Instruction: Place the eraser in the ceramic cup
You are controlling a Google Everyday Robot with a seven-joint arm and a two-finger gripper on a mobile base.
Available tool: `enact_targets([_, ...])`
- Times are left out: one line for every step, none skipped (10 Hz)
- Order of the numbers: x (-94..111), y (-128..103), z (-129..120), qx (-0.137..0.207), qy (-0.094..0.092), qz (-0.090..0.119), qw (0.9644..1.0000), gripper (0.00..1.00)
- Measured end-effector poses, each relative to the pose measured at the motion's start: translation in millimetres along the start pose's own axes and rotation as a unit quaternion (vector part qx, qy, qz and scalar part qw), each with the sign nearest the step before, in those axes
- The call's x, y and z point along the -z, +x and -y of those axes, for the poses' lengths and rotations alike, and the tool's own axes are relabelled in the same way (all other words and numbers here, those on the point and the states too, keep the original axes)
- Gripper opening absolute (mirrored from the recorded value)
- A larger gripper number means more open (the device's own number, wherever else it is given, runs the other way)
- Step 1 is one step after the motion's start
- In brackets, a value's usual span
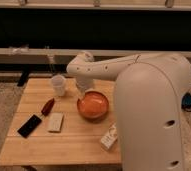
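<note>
The eraser (30, 125), a flat black slab, lies near the front left of the wooden table (64, 146). The ceramic cup (58, 85), small and white, stands upright at the back left of the table. My gripper (83, 88) hangs from the white arm between the cup and the orange bowl, just right of the cup and well behind the eraser. It holds nothing that I can see. The arm's large white body fills the right side of the view.
A wide orange bowl (93, 105) sits mid-table. A slim red-handled tool (48, 106) and a pale beige block (55, 122) lie beside the eraser. A small white box (109, 137) sits near the front edge. A dark wall runs behind the table.
</note>
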Motion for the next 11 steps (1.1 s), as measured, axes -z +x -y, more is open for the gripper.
enact_targets([0, 0, 0, 0.0, 0.0, 0.0, 1.0, 0.66])
enact_targets([0, 0, 0, 0.0, 0.0, 0.0, 1.0, 0.66])
enact_targets([0, 0, 0, 0.0, 0.0, 0.0, 1.0, 0.66])
enact_targets([0, 0, 0, 0.0, 0.0, 0.0, 1.0, 0.66])
enact_targets([0, -1, 0, 0.0, 0.0, 0.0, 1.0, 0.66])
enact_targets([1, 0, -1, 0.004, -0.001, 0.0, 1.0, 0.66])
enact_targets([5, -3, -11, 0.017, -0.006, 0.003, 0.9998, 0.66])
enact_targets([11, -7, -29, 0.036, -0.015, 0.01, 0.9992, 0.66])
enact_targets([16, -10, -43, 0.05, -0.023, 0.015, 0.9984, 0.66])
enact_targets([19, -9, -53, 0.059, -0.03, 0.018, 0.9976, 0.66])
enact_targets([24, -9, -67, 0.07, -0.044, 0.023, 0.9964, 0.66])
